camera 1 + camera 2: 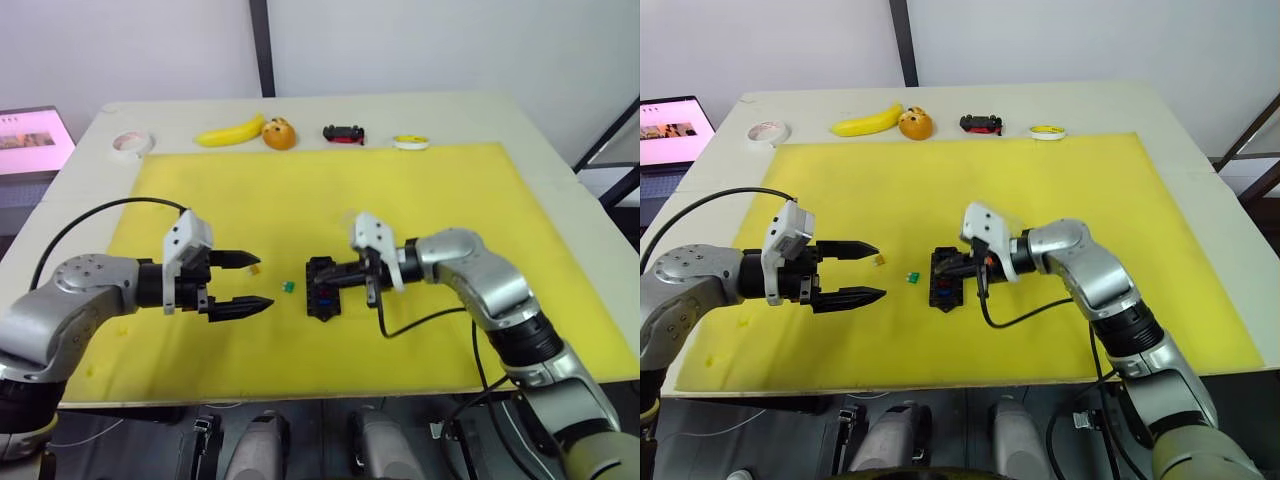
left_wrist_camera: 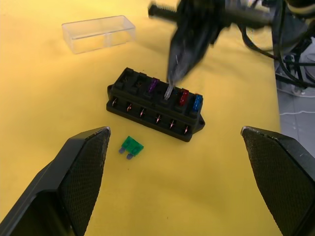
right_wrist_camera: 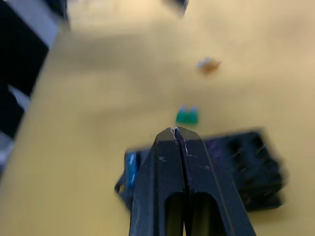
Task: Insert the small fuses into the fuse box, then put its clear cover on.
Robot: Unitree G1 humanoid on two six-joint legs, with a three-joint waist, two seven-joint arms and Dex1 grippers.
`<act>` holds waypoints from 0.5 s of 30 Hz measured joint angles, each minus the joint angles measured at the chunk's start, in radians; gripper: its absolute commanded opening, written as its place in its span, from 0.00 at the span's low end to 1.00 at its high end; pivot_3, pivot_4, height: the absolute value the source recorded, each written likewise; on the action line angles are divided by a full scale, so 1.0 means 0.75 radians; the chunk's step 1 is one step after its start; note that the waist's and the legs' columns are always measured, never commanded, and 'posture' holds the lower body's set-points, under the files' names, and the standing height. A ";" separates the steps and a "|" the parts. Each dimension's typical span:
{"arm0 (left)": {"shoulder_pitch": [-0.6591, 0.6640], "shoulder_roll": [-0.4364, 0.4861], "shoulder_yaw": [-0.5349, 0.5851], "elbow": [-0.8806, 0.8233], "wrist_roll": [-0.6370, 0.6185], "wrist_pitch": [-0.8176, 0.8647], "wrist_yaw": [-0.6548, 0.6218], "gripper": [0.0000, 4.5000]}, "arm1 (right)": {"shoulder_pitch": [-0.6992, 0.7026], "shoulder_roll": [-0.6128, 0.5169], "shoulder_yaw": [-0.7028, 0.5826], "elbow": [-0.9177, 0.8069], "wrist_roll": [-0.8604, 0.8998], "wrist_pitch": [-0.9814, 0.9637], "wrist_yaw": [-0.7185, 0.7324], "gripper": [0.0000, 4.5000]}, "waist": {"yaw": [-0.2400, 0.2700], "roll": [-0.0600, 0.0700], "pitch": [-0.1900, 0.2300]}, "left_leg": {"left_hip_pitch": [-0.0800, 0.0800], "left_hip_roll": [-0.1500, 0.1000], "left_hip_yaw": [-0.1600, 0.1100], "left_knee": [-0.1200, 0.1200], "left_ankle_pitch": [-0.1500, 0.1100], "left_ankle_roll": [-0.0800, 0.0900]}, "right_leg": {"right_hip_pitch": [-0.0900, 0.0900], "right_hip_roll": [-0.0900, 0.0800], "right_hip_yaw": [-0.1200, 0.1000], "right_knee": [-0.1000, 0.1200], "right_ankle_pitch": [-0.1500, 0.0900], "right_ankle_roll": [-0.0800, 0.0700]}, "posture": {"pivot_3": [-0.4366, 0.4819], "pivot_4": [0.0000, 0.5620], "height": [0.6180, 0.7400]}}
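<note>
The black fuse box (image 2: 147, 109) lies mid-mat and holds a purple fuse (image 2: 153, 86), a red fuse (image 2: 184, 97) and a blue fuse (image 2: 197, 102). My right gripper (image 1: 338, 277) hovers over the box from the right. It is shut on a pale clear fuse (image 2: 168, 91) whose tip is at a slot between the purple and red ones. A green fuse (image 1: 288, 287) and an amber fuse (image 1: 257, 267) lie loose on the mat left of the box. My left gripper (image 1: 240, 283) stands open and empty beside them. The clear cover (image 2: 98, 33) rests beyond the box.
The yellow mat (image 1: 450, 190) covers most of the table. Along the far edge lie a tape roll (image 1: 131, 144), a banana (image 1: 230, 131), an orange round object (image 1: 280, 133), a black-and-red toy car (image 1: 343, 133) and a small yellow-white disc (image 1: 410, 142). A screen (image 1: 35, 135) stands far left.
</note>
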 measured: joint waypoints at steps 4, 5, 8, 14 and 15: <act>-0.005 0.000 0.000 0.001 0.000 0.000 0.000 1.00 | -0.022 0.000 -0.006 0.001 0.005 -0.001 -0.008 0.01 | 0.001 0.000 0.000 | -0.001 0.000 0.000 0.000 0.000 0.000 | 0.000 0.000 0.000 0.000 0.000 0.000 | 0.48 0.27 1.00; -0.007 0.000 0.000 0.001 0.000 0.000 0.000 1.00 | -0.019 0.000 -0.001 0.007 0.003 -0.005 -0.008 0.01 | 0.001 0.000 0.000 | -0.001 0.000 0.000 0.000 0.000 0.000 | 0.000 0.000 0.000 0.000 0.000 0.000 | 0.48 0.27 1.00; -0.014 0.000 0.000 0.002 0.001 0.000 0.001 1.00 | 0.017 -0.002 0.017 0.020 -0.015 -0.029 -0.008 0.01 | 0.003 0.000 0.000 | -0.001 0.000 0.000 0.000 0.000 0.000 | 0.000 0.000 0.000 0.000 0.000 0.000 | 0.48 0.27 1.00; -0.016 0.000 0.000 0.003 0.001 0.000 0.010 1.00 | 0.122 -0.016 0.100 0.051 -0.089 -0.161 0.010 0.01 | 0.000 0.000 0.000 | 0.000 0.000 0.001 0.000 0.000 0.000 | 0.001 0.000 0.000 0.000 0.000 0.000 | 0.48 0.27 1.00; -0.016 0.000 0.000 0.003 0.001 0.000 0.011 1.00 | 0.125 -0.022 0.105 0.054 -0.100 -0.189 0.016 0.01 | 0.000 0.000 0.000 | 0.001 0.000 0.001 0.000 0.000 0.000 | 0.001 0.000 0.000 0.000 0.000 0.000 | 0.48 0.27 1.00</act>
